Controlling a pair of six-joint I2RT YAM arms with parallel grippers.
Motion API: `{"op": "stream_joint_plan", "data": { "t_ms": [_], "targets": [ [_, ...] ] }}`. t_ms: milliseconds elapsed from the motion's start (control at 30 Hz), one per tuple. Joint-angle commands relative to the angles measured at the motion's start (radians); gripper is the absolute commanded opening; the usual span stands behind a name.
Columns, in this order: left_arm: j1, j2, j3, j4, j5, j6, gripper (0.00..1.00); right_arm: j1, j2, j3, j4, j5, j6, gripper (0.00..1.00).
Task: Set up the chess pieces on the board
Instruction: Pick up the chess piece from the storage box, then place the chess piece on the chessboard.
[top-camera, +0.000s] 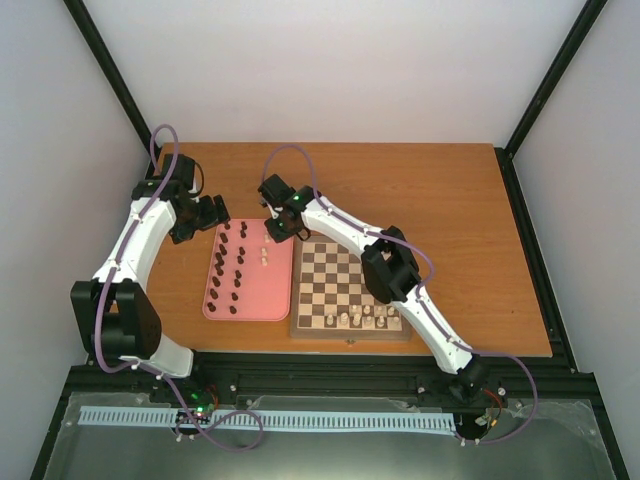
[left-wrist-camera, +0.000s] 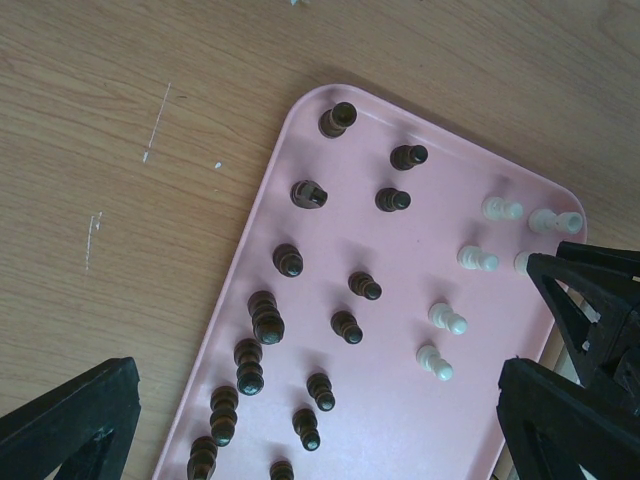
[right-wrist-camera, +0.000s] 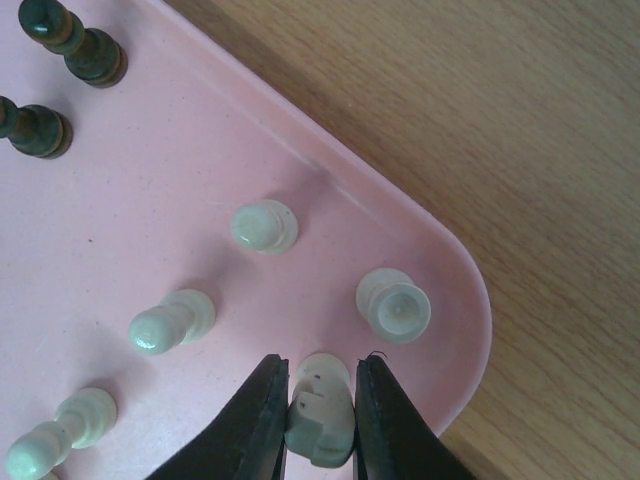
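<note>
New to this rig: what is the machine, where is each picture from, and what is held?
Two white robot arms are bolted at the near edge of a wooden table. The wide picture comes from a fixed camera above them; the other two from a camera on each wrist. On the table lie a pink rounded-corner tray of dark-brown chess pieces and cream-white chess pieces, and a checked wooden chessboard with cream pieces in its near rows. The right end effector pinches one cream-white piece; the left end effector is open and empty.

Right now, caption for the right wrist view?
Right end effector closed on a white chess piece near the pink tray's corner.
</note>
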Motion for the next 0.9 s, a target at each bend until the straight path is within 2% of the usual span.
{"op": "stream_joint_plan", "data": {
  "t_ms": [0,167,467,867],
  "targets": [
    [-0.003,0.004,0.015,0.015,0.002,0.002,1.00,-0.005,0.010,0.027,-0.016,-0.002,-0.006,0.12],
    [-0.002,0.002,0.015,0.015,0.001,0.001,1.00,-0.005,-0.046,0.011,-0.019,-0.015,-0.026,0.10],
    [-0.002,-0.007,0.021,0.012,-0.011,0.004,1.00,0.035,-0.305,-0.152,-0.010,-0.019,-0.045,0.10],
    [-0.003,-0.014,0.036,0.005,-0.027,0.005,1.00,0.164,-0.740,-0.811,0.090,0.022,0.065,0.11]
  ]
}}
